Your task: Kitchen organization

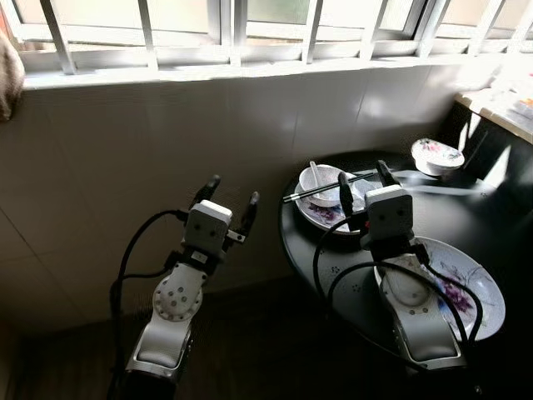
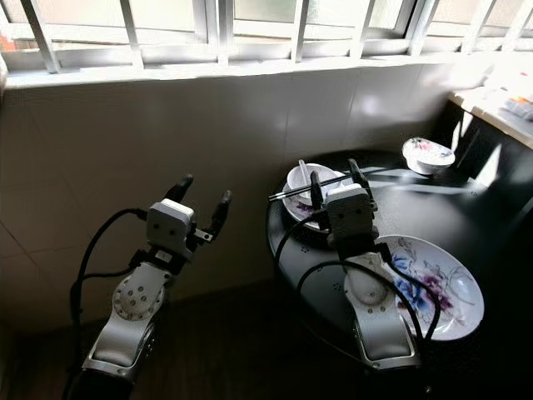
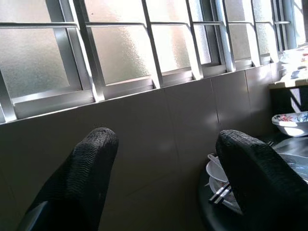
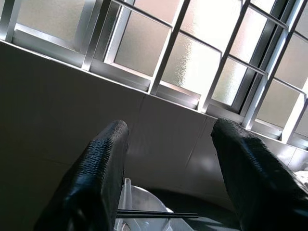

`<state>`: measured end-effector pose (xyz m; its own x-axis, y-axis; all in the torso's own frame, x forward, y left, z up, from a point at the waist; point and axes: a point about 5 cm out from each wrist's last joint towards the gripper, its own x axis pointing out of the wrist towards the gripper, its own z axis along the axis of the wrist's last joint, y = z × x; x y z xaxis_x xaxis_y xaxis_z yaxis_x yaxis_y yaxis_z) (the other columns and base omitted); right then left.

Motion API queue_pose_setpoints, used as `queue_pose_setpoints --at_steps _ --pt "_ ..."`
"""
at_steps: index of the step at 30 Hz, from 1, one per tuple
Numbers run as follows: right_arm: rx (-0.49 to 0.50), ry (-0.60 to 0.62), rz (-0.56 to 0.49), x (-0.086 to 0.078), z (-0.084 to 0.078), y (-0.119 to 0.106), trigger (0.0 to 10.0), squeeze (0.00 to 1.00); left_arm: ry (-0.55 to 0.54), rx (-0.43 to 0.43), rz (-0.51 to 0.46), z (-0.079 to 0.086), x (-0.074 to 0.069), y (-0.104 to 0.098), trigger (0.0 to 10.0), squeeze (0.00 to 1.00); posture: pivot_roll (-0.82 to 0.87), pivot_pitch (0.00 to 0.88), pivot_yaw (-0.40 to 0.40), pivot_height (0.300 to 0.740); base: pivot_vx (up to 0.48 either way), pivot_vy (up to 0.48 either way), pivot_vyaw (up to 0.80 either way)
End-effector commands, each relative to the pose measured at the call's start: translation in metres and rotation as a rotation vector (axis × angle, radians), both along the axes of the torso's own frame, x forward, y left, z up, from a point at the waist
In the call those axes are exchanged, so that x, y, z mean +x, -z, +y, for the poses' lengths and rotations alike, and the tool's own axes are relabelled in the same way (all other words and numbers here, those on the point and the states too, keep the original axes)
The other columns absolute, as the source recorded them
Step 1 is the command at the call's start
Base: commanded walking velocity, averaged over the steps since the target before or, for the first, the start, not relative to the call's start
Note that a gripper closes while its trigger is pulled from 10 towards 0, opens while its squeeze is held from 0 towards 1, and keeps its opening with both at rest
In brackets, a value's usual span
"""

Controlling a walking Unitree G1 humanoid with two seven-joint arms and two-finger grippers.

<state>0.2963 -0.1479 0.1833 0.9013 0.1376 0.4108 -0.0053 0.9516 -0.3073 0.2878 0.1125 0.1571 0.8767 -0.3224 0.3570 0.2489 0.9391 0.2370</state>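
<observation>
A: Starting with the biggest thing, what sits in front of you?

B: You face a pale tiled wall (image 1: 250, 125) under a row of white-framed frosted windows (image 1: 233, 25). To your right stands a round black table (image 1: 466, 217), close against that wall.

A: What is on the table?

B: Nearest you lies a large white plate with purple flowers (image 1: 475, 292), partly hidden by your right arm. Farther back, near the wall side, a smaller patterned plate (image 1: 321, 215) carries a small white bowl (image 1: 321, 179) with a white spoon (image 1: 315, 169) standing in it. A pair of dark chopsticks (image 1: 321, 188) rests across that bowl's rim. Near the table's far edge sits another small floral bowl (image 1: 437, 154), well apart from the stack.

A: Where is your right gripper?

B: Your right gripper (image 1: 362, 185) hangs over the table just beside the stacked bowl, fingers (image 4: 103, 173) spread apart with nothing between them. In its wrist view the bowl and chopsticks lie low between the two pads.

A: And the left?

B: Your left gripper (image 1: 229, 200) is raised off the table's left side, in front of the tiled wall, fingers (image 3: 82, 178) likewise parted and empty.
</observation>
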Motion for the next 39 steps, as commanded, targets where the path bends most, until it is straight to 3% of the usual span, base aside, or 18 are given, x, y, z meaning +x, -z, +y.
queue_pose_setpoints --at_steps 1,10,14,16,18,21,22,25,28,39 --pt "0.003 0.008 0.001 0.000 -0.001 0.000 10.0 0.00 0.017 -0.002 -0.004 -0.004 -0.001 -0.001 10.0 0.00 0.05 0.000 -0.041 0.740 0.000 0.000 0.00" --pt "0.029 0.001 0.059 0.003 -0.001 0.006 10.0 0.00 0.023 0.007 0.002 -0.004 0.002 -0.002 10.0 0.00 0.05 0.000 -0.034 0.740 0.000 0.000 0.00" --pt "0.160 0.010 0.224 0.009 -0.007 0.024 10.0 0.00 0.020 0.014 0.019 -0.004 0.001 0.002 10.0 0.00 0.05 0.000 -0.035 0.740 0.000 0.000 0.00" --pt "0.159 0.007 0.254 0.010 -0.007 0.028 10.0 0.00 0.020 0.016 0.023 -0.004 0.001 0.003 10.0 0.00 0.05 0.000 -0.034 0.740 0.000 0.000 0.00" --pt "0.021 0.016 0.387 0.012 -0.005 0.049 10.0 0.00 0.017 0.023 0.034 -0.003 0.002 0.004 10.0 0.00 0.05 0.000 -0.034 0.740 0.000 0.000 0.00" --pt "-0.010 0.019 0.482 0.011 -0.004 0.063 10.0 0.00 0.014 0.027 0.035 -0.002 0.004 0.004 10.0 0.00 0.06 0.000 -0.034 0.740 0.000 0.000 0.00" --pt "-0.023 0.035 0.562 0.009 -0.005 0.074 10.0 0.00 0.012 0.029 0.037 -0.001 0.004 0.004 10.0 0.00 0.06 0.000 -0.034 0.740 0.000 0.000 0.00" --pt "-0.019 0.050 0.597 0.008 -0.006 0.080 10.0 0.00 0.011 0.030 0.038 -0.001 0.004 0.004 10.0 0.00 0.06 0.000 -0.034 0.740 0.000 0.000 0.00" --pt "-0.062 0.142 0.651 0.008 -0.019 0.087 10.0 0.00 0.010 0.033 0.042 0.000 0.004 0.005 10.0 0.00 0.06 0.000 -0.031 0.740 0.000 0.000 0.00" --pt "0.047 0.253 0.861 0.007 -0.035 0.109 10.0 0.00 0.010 0.038 0.052 -0.001 0.006 0.006 10.0 0.00 0.06 0.000 -0.030 0.740 0.000 0.000 0.00"
